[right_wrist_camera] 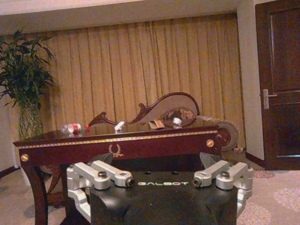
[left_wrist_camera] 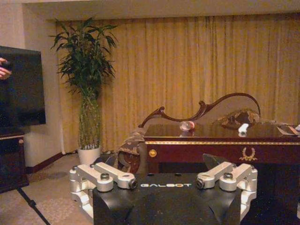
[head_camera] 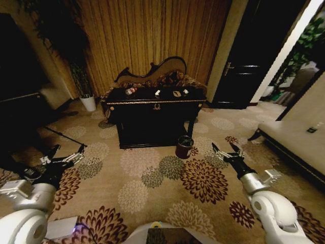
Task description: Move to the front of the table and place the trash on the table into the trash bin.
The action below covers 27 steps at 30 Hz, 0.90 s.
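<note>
Likely light and slippery, the bottle on the counter wants gripping mid-body, while left hand and right hand hover released.

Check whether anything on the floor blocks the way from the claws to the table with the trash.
Nothing visible does. Bare patterned carpet lies between the left claw, the right claw and the black glossy table holding the clear red-labelled bottle. The small maroon trash bin stands at the table's front right, nearer the right claw.
</note>
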Motion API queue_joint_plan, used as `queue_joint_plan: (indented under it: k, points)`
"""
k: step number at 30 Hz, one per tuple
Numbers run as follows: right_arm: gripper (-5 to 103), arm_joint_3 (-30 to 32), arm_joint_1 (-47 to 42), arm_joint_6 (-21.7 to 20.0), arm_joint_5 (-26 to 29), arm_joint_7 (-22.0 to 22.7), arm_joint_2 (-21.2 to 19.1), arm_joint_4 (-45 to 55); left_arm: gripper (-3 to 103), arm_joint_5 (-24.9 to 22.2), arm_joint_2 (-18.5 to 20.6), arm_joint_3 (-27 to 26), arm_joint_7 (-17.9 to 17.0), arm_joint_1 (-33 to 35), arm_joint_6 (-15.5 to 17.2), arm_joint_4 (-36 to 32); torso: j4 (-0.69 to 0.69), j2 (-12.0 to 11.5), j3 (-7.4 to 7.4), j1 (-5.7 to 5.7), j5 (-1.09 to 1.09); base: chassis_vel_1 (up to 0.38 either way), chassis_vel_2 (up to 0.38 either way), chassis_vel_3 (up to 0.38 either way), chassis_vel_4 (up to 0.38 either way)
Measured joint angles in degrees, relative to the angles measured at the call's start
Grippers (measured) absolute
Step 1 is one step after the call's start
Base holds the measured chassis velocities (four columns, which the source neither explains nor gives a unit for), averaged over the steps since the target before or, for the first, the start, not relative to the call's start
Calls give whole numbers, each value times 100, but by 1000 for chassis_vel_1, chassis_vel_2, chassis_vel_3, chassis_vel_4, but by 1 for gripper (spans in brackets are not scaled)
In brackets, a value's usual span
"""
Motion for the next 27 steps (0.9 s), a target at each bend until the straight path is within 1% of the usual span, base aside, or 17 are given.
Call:
queue_joint_plan:
  k: [9,11,13,15,16,17,21,23,27]
  points:
    - [100,-13,-11,1,-64,-30,-15,9,100,3,1,3,0,10,-27,0,3,0,0,0,-1,-199,210,203,-169]
    - [100,-13,-11,1,-63,-32,-17,9,100,2,1,3,1,17,-31,0,0,-3,3,5,3,-263,219,272,-266]
    - [100,-12,-13,2,-64,-32,-12,8,100,2,0,3,3,20,-34,0,-2,-3,3,6,2,-274,228,273,-271]
    - [100,-12,-14,3,-64,-32,-9,9,100,2,0,3,3,24,-35,0,-1,-3,2,6,0,-233,264,273,-276]
    - [100,-12,-18,7,-64,-34,-2,9,100,2,-1,3,3,27,-36,1,2,-2,2,5,-4,-233,252,268,-247]
    - [100,-12,-25,9,-64,-36,5,10,100,2,-2,2,3,28,-37,1,4,-2,2,4,0,-182,252,196,-216]
    - [100,-10,-41,21,-64,-38,19,13,100,2,-13,6,4,35,-44,0,-1,-2,1,3,0,-185,210,183,-220]
    - [100,-10,-47,26,-64,-40,23,15,100,2,-23,6,6,46,-49,1,-1,0,0,0,-2,-197,157,191,-171]
    - [100,-10,-47,30,-65,-40,28,18,100,2,-28,1,10,59,-76,0,1,1,0,-2,1,-197,207,205,-185]
